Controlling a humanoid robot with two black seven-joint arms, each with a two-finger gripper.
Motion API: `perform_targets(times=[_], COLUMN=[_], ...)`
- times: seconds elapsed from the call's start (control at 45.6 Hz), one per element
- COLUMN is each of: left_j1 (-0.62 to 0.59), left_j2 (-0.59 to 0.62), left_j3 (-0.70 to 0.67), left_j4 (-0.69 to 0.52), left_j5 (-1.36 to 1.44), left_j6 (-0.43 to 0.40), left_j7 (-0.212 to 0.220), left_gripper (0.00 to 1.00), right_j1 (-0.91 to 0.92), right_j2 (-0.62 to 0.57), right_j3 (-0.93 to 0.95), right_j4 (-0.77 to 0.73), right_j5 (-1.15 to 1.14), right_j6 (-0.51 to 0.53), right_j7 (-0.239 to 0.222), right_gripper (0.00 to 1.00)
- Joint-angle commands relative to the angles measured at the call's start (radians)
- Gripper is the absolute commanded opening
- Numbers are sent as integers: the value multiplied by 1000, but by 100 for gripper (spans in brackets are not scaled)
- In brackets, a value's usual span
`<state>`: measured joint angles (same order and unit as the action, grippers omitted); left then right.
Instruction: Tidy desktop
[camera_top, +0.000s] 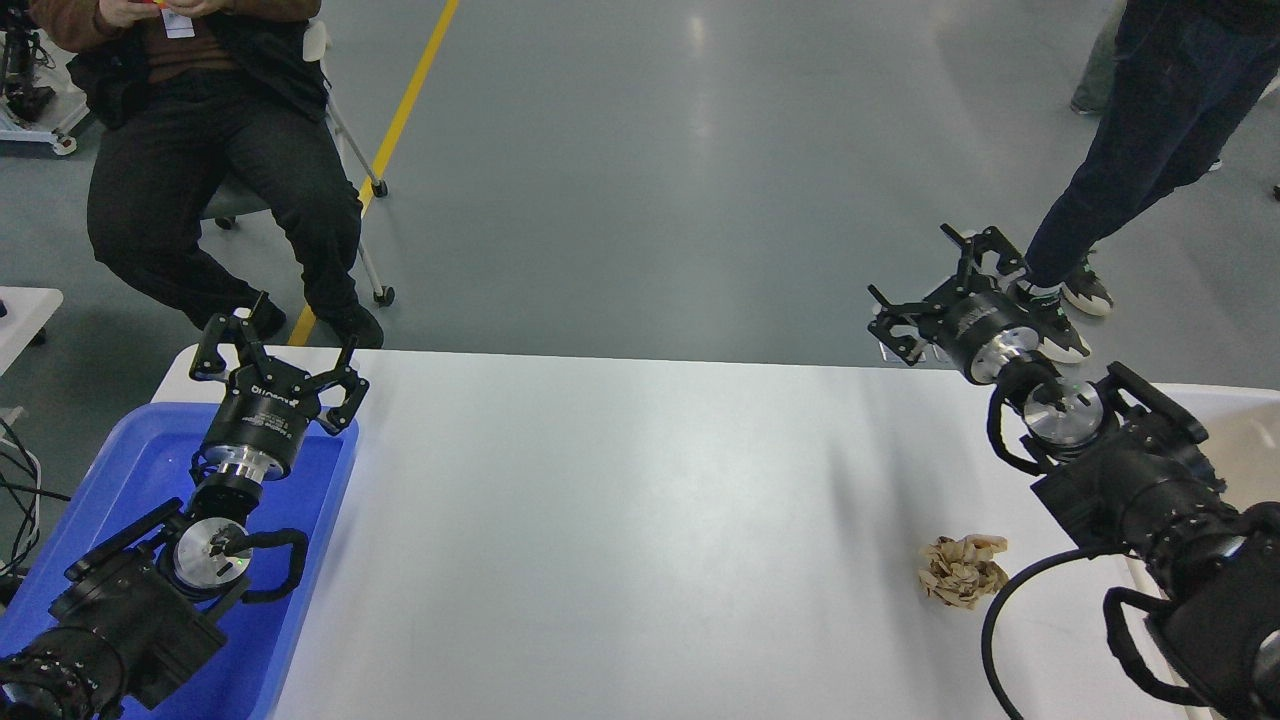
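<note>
The desktop (620, 520) fills the lower middle of the frame, a wide white surface that is almost bare. One thing is left on it: a crumpled ball of brownish paper (962, 570), lying toward the lower right, near the right arm's forearm but not touching it.

The left claw (275, 362) hangs over the far end of the blue tray (330, 500) at the lower left, its fingers spread wide and holding nothing. The right claw (935, 285) sits at the upper right, past the far edge of the surface, its fingers also spread and empty; it is well apart from the paper ball.

The tray's visible floor looks empty, though the left arm hides much of it, so something may lie beneath. A pale tub (1240, 430) shows at the right edge; its inside is mostly out of view.

Judging by this, the tidying is close to done or only the paper remains: that ball is not yet picked up, and the right claw looks best placed to fetch it.
</note>
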<state>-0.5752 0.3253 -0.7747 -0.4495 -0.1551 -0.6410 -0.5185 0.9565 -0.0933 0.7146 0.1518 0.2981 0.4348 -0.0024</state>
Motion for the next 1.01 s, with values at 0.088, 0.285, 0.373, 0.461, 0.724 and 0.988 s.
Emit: perform_targets(times=[0.088, 0.285, 0.373, 0.461, 0.724, 0.988], left_j1=[0, 0, 0, 0, 0, 0], left_j2=[0, 0, 0, 0, 0, 0], left_j3=[0, 0, 0, 0, 0, 0], left_j4=[0, 0, 0, 0, 0, 0], left_j5=[0, 0, 0, 0, 0, 0], left_j6=[0, 0, 0, 0, 0, 0], left_j7=[0, 0, 0, 0, 0, -2], left_gripper=[100, 100, 100, 100, 100, 100], right_j1=[-85, -189, -197, -200, -214, -209], right_j2=[70, 76, 90, 93, 93, 90], right_j3=[95, 143, 134, 128, 121, 128], right_j4=[216, 383, 390, 387, 377, 305], right_j5=[13, 10, 10, 6, -17, -122], right_j6=[10, 13, 15, 16, 18, 12], right_j7=[-5, 1, 4, 4, 5, 7], right_gripper=[100, 100, 100, 100, 100, 100])
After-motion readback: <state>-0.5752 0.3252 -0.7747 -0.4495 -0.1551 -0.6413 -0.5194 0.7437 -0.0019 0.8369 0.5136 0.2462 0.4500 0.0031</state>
